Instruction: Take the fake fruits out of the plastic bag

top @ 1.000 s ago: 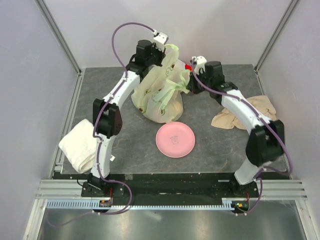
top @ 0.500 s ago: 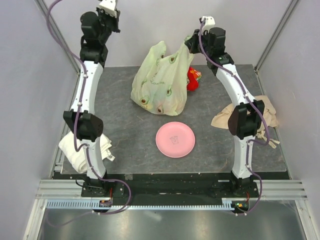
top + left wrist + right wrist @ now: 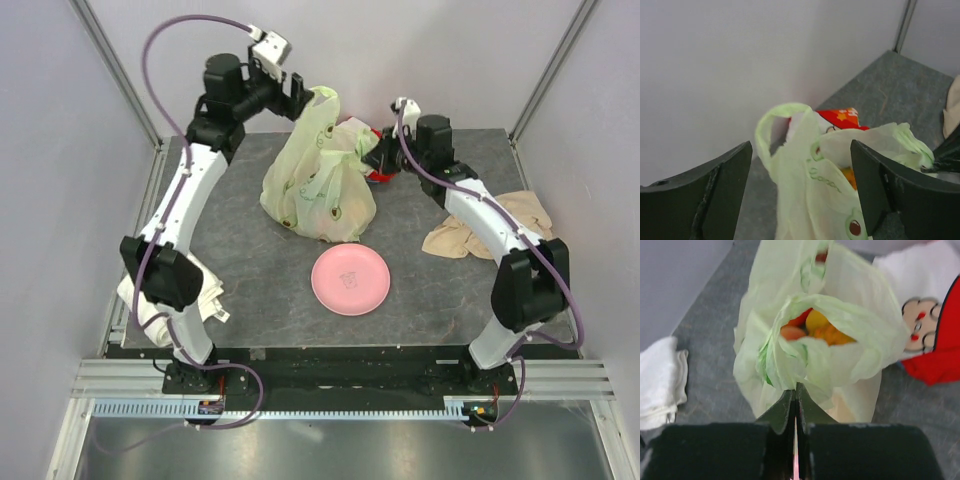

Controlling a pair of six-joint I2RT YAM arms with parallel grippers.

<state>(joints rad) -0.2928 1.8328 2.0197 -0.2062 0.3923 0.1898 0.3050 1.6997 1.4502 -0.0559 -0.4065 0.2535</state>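
At the back middle of the table (image 3: 250, 270), you have the plastic bag (image 3: 318, 190) standing in a crumpled heap, pale green and see-through, with dark printed spots. Its mouth gapes toward your right wrist camera, and inside you can see the fake fruits (image 3: 816, 328) bunched together: orange, yellow and a bit of red. None of them lies outside the bag.

Your right gripper (image 3: 795, 392) has its jaws pressed together on a fold of the bag's rim, on the bag's right side. The thin film is pinched flat between them.

Your left gripper (image 3: 299, 96) is up at the bag's top rear corner with its fingers (image 3: 722, 187) spread wide. One handle loop rises in the gap between them, and in the left wrist view it touches neither finger.

Just behind the bag on its right lies the red-and-white cartoon pouch (image 3: 932, 342), mostly hidden in the top view. In front of the bag, near but apart from it, sits the pink plate (image 3: 350, 279) with nothing on it. A beige cloth (image 3: 447, 240) lies crumpled at the right edge, partly under your right arm. A folded white towel (image 3: 137, 302) rests at the left edge beside your left arm.
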